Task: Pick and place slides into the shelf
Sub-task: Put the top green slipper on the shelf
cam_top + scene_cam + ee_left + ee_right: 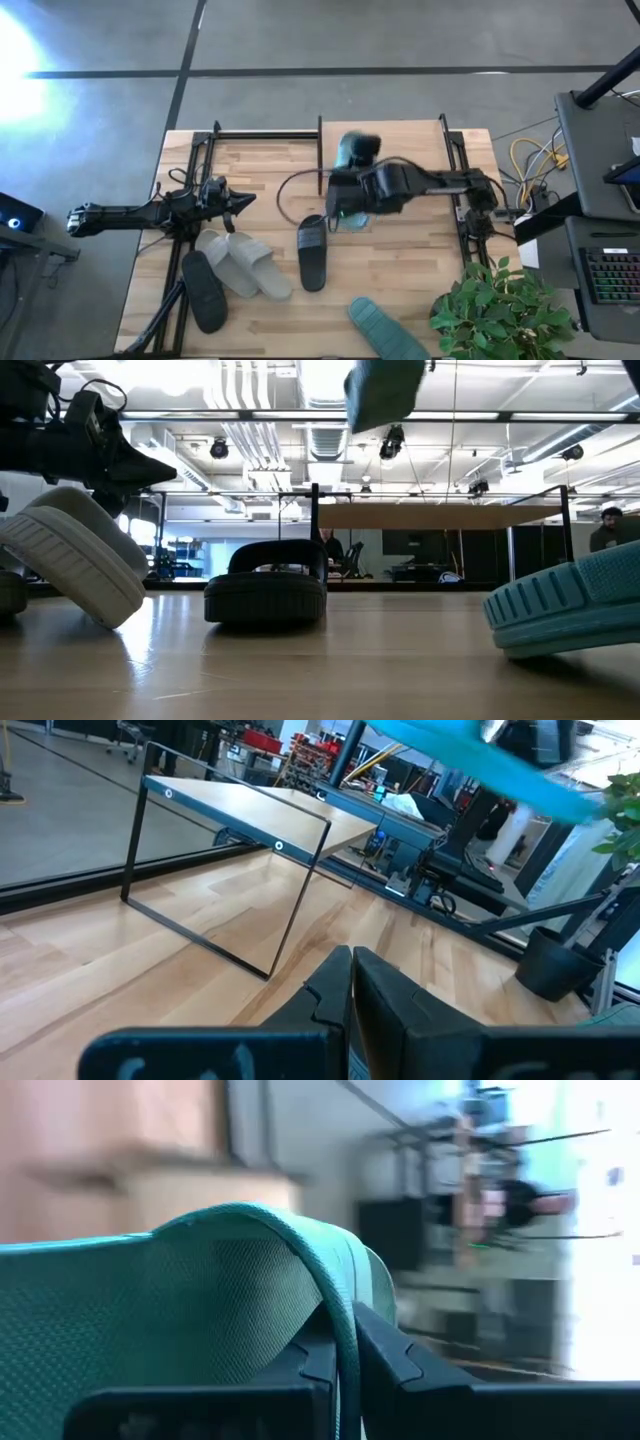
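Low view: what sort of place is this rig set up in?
Probably an open lab or workshop, not a home. Exposed ceiling ducts and spot lights hang overhead, a concrete floor surrounds the table, and a keyboard and cables sit alongside.

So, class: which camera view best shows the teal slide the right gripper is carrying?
The right wrist view: the teal slide fills it, its strap pinched between the right gripper's fingers. The high view shows it blurred above the shelf; the low view catches only its underside at the top edge; the left wrist view shows a blurred teal streak.
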Available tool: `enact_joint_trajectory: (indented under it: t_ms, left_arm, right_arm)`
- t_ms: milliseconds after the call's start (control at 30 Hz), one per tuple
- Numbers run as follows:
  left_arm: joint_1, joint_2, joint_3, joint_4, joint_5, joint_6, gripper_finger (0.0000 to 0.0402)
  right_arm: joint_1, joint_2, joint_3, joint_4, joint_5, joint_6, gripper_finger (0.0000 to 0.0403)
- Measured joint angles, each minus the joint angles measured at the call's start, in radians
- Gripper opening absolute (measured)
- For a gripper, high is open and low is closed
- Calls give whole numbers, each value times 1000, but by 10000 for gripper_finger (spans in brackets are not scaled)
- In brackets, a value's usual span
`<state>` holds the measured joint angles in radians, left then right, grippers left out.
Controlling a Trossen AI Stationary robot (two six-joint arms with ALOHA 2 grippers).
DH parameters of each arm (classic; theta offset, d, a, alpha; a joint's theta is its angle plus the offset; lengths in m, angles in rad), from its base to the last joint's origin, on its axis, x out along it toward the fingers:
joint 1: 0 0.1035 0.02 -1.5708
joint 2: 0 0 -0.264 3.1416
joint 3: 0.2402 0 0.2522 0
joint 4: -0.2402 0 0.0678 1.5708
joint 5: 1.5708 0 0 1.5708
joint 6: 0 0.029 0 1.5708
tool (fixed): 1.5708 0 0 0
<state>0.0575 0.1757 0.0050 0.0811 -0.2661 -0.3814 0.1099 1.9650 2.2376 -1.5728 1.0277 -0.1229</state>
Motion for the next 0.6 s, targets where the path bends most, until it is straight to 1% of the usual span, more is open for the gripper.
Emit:
enact_joint_trajectory:
  t_ms: [67,100,167,267,333,400,500,600]
  left_arm:
    - [0,1,0,-2,0,0,0]
    - [0,0,0,-1,0,0,0]
    - [0,-1,0,-1,0,0,0]
    - [0,0,0,0,0,0,0]
    - [0,0,0,-1,0,0,0]
    - [0,0,0,-1,0,0,0]
    - [0,-1,0,1,0,0,0]
    - [0,-1,0,0,0,0,0]
  right_arm:
    - [-60,-7,-28,2,45,-75,13]
    - [-90,-10,-42,1,51,-91,13]
    - [-153,-33,-75,4,48,-105,13]
    - [-242,-99,-160,2,46,-144,13]
    - [-301,-159,-240,4,17,-190,13]
    - [-350,-228,-323,35,-40,-236,13]
    - [-396,-351,-465,181,-111,-333,13]
    - [-419,-459,-633,412,-130,-485,13]
